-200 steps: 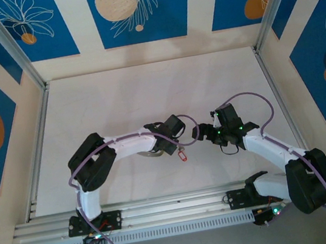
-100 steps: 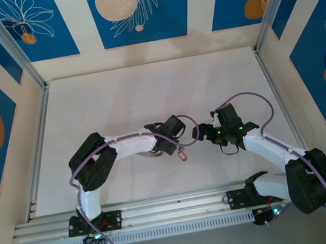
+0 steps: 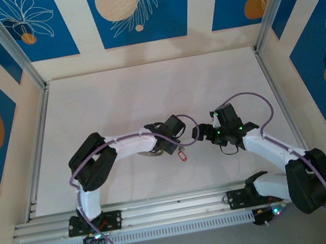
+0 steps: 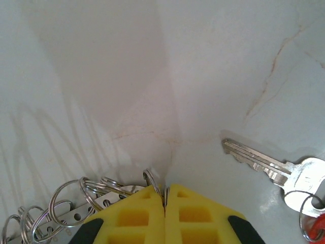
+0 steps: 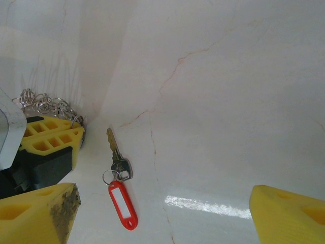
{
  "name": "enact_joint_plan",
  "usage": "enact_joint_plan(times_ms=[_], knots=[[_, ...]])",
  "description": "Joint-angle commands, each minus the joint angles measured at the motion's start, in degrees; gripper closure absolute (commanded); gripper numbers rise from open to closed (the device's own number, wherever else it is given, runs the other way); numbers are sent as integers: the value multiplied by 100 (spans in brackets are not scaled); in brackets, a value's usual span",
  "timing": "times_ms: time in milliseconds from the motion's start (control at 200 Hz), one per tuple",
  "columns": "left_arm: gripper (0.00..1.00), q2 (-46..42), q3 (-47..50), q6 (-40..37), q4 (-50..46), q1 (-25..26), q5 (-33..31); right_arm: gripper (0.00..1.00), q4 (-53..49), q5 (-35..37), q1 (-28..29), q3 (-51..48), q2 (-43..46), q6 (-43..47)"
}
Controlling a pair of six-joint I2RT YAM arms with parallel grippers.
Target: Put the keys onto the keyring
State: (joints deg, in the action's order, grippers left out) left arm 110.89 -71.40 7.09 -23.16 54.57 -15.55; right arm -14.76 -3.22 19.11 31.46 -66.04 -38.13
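A pale, marble-look table [image 3: 146, 94] with faint brownish veins is filling the middle of the top view, and walls [image 3: 134, 9] of cream board with blue panels, orange discs and white leaf drawings are closing it in on three sides. Slanting aluminium posts [image 3: 13, 49] are running down at the upper left and upper right, and a slotted rail [image 3: 164, 211] is crossing the bottom of the frame, carrying both arm bases. Just below the centre of that view the left gripper [image 3: 173, 147] and the right gripper [image 3: 198, 134] are facing each other, near but apart. The keys [image 5: 121, 170] are lying flat on the table between them. In the right wrist view the silver key [image 5: 112, 145] is pointing toward the upper left, and its red tag [image 5: 123, 206] is trailing toward the bottom edge. The keyring [image 4: 71, 211], a perforated metal strip fringed with wire split rings, is lying at the lower left of the left wrist view. It is well apart from the key at that view's right. The left gripper's yellow pads [image 4: 137, 213] are pressing together at bottom centre, pinching one of the keyring's wire loops at their seam. The right gripper's yellow fingers [image 5: 40, 211] are standing wide apart at the two bottom corners of its own view, holding nothing.
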Motion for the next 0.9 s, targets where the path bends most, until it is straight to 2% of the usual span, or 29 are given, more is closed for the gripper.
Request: enact_joint_plan(times_ms=[0,140,340,530,720,895], knots=[[100,-81,38,14,-162,19,-50,12,-35,-135,23,34,83,18],[100,-288,-29,-76,-271,-5,-133,0,-60,-128,27,151,74,-15],[100,-723,-254,-367,-429,-84,-219,1,-167,-49,41,579,-61,-98],[100,-1146,-462,-774,-397,-181,-453,0,124,-266,54,900,-222,-102],[100,-1645,-407,-987,-41,-359,-422,14,492,-663,55,1222,-462,-133],[100,-2282,-73,-868,525,-739,414,25,765,-961,40,1350,-478,-105]])
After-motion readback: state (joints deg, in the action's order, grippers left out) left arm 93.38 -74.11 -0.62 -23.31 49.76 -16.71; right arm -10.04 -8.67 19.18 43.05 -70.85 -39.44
